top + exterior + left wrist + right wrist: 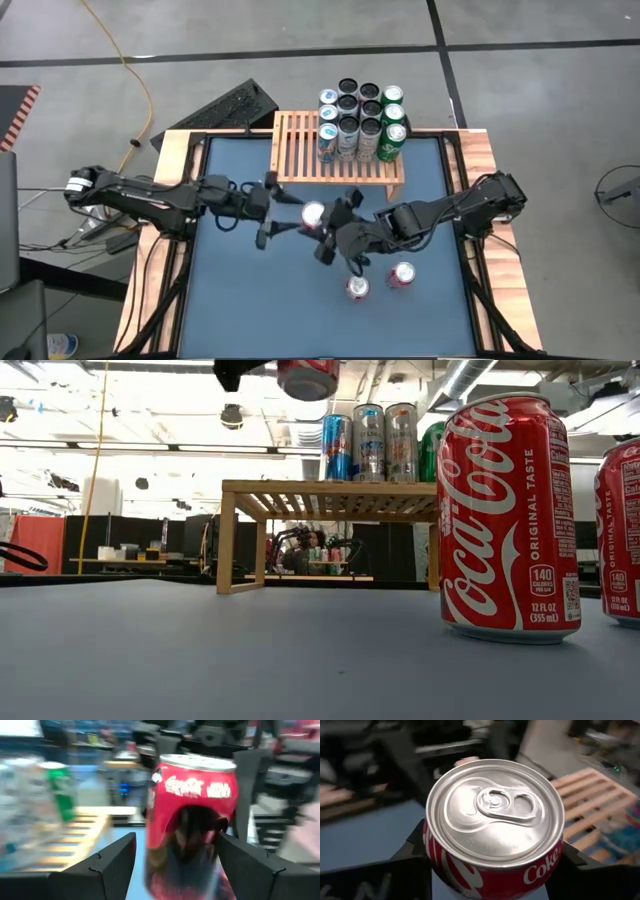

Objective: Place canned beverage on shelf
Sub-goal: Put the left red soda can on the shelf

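Glossy red aluminium can (495, 827) in right hand (322, 228)

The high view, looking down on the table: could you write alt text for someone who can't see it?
Two dark robot arms meet over a blue table, the left gripper and right gripper on either side of a red can held above it. Behind stands a slatted wooden shelf with a cluster of cans at its right end; two more red cans stand near the front.

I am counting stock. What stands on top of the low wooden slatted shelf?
On the low light-wood slatted shelf, upright cans fill the right part in rows: blue-and-white, silver, dark and green ones. The left slats are bare. In the low view the front cans cover the back rows.
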You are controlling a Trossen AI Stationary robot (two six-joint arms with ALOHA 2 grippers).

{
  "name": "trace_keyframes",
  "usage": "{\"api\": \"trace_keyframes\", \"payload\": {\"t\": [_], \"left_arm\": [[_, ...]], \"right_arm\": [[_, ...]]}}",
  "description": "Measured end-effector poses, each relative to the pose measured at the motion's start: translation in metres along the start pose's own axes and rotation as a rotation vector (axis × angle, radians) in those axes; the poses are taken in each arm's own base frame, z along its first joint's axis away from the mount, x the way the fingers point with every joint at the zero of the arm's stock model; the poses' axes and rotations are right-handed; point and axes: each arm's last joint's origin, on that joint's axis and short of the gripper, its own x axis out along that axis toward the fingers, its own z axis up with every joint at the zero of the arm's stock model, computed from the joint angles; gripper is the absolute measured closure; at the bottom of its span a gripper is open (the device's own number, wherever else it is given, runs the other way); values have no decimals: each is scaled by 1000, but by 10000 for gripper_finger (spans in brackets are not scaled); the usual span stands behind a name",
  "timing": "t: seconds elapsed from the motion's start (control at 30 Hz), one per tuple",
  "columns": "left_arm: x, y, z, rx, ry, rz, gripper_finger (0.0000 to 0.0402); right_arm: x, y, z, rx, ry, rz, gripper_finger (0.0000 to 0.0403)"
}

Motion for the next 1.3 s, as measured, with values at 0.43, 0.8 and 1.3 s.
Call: {"api": "trace_keyframes", "payload": {"t": [0.43,0.8,1.3], "left_arm": [[-6,-12,-14,113,163,57,141],[-5,-10,-9,-10,84,167,140],[-2,-8,-7,23,70,134,78]], "right_arm": [[3,-10,11,164,-66,-54,193],[9,-19,15,232,-68,-73,193],[9,-19,15,241,-63,-65,193]]}}
